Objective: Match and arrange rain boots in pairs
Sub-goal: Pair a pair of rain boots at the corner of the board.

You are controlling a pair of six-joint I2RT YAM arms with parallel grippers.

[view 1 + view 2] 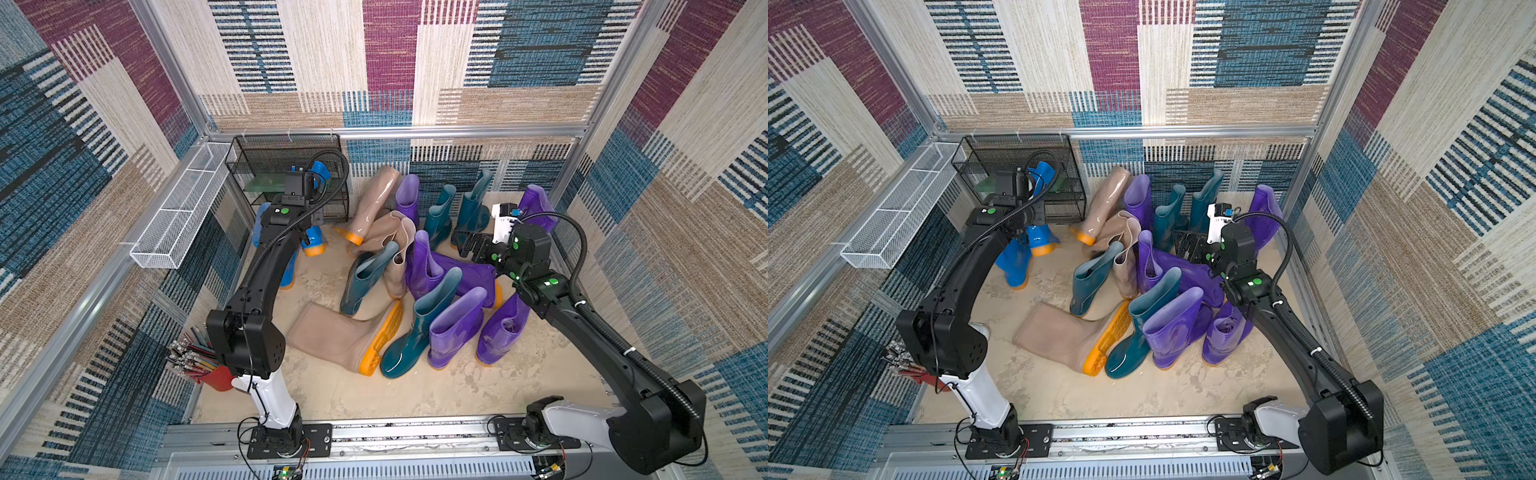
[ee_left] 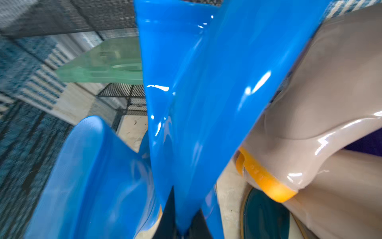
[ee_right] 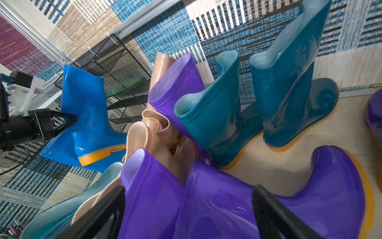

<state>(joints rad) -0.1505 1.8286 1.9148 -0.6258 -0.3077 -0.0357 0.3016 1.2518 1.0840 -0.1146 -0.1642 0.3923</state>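
- Rain boots (image 1: 424,266) crowd the middle and back of the tabletop (image 1: 415,399), mostly in a tangled heap; pairing looks barely begun.
- Left jaws are clamped on a bright blue boot (image 2: 196,103), beside a second blue boot (image 1: 1013,262) near the black mesh rack (image 1: 286,153): likely the pair in hand.
- Right jaws gape wide, holding nothing, above a purple boot (image 3: 227,207) lying on its side.
- A teal boot (image 1: 438,224) and a taller teal boot (image 1: 473,208) stand side by side at the back wall, placed but doubtfully matched.
- Beige, purple and teal ones in the heap, and a tall beige boot (image 1: 332,336) lying flat in front, are not yet sorted.
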